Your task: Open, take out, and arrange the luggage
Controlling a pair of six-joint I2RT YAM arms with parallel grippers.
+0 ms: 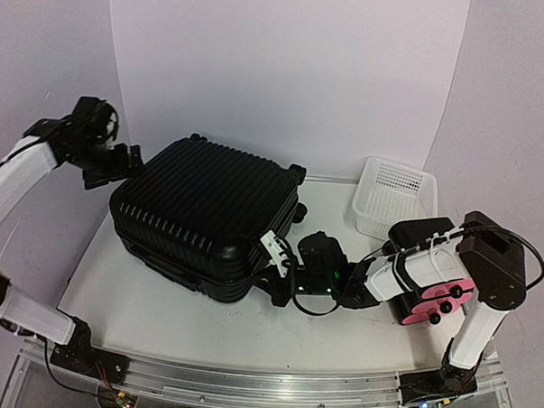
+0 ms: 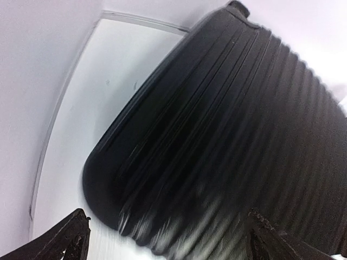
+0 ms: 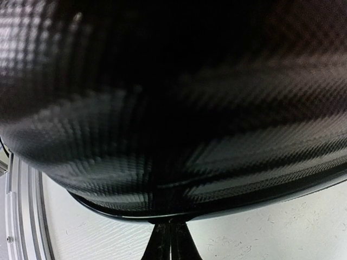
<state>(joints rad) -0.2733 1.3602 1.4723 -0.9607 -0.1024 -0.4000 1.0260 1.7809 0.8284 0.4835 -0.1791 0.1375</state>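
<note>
Right claw (image 3: 172, 232), pinched together, meets the closed luggage (image 1: 199, 210).

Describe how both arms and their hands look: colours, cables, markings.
The left arm and right arm have white links and black joints. The right one carries pink knobbed discs, a looping black cable and a green light. The left hand and right hand have black fingers.

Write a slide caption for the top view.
Closed black ribbed hard-shell suitcase on white table; right gripper shut at its near corner, left gripper open beside it.
</note>
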